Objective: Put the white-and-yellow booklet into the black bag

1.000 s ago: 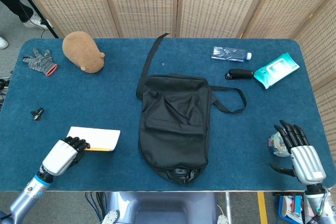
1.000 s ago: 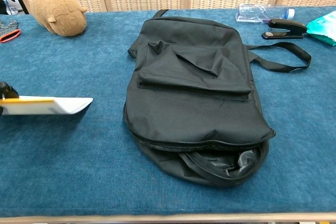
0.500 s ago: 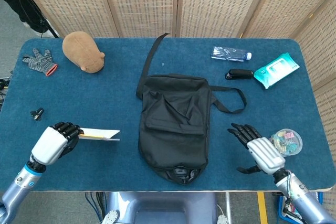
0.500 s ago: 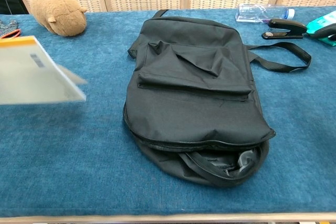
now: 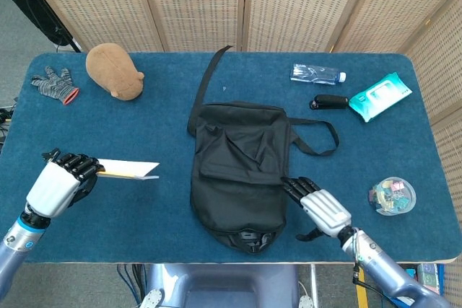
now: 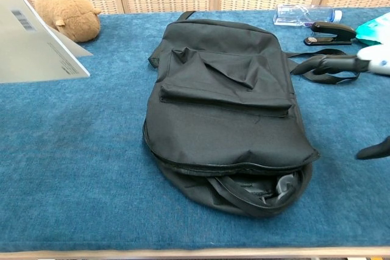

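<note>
The black bag [image 5: 238,171] lies flat in the middle of the blue table, its zip gaping at the near end [image 6: 244,190]. My left hand [image 5: 61,178] grips the white-and-yellow booklet [image 5: 128,170] by one end and holds it lifted off the table, left of the bag; the chest view shows the booklet's [image 6: 33,44] pale underside at the upper left. My right hand [image 5: 317,203] hovers with fingers spread beside the bag's right edge, holding nothing; its fingertips [image 6: 365,62] enter the chest view at the right.
A brown plush toy [image 5: 114,70] and a grey glove [image 5: 54,84] lie at the back left. A water bottle [image 5: 316,73], black stapler [image 5: 328,102] and teal wipes pack [image 5: 379,95] are at the back right. A tub of clips [image 5: 392,196] sits near the right edge.
My left hand has lifted the booklet off the table and drawn it up and leftward. My right hand has swept left from the table's right edge to the bag's side.
</note>
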